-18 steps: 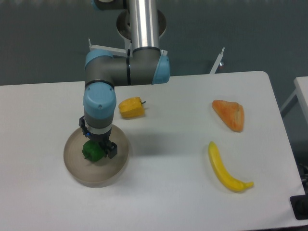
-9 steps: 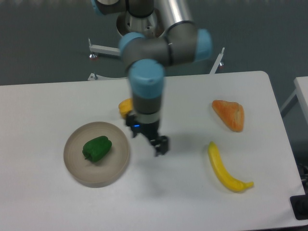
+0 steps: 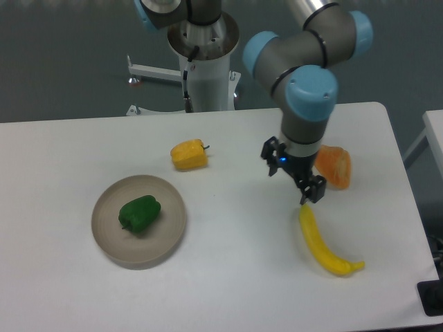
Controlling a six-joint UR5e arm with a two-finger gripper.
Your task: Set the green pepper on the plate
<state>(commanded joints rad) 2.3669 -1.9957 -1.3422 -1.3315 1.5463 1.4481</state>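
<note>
I see the green pepper (image 3: 140,213) resting on the plate (image 3: 172,235). The gripper (image 3: 294,179), released and empty, has swung right, now above the banana (image 3: 322,243).

A white rectangular table with rounded corners (image 3: 228,277) fills most of the view under even, soft light. Behind it lies a dark grey-teal floor (image 3: 62,62). The corner of a second white table (image 3: 435,135) shows at the right edge, and a white metal bracket (image 3: 156,71) stands beyond the far edge.
</note>
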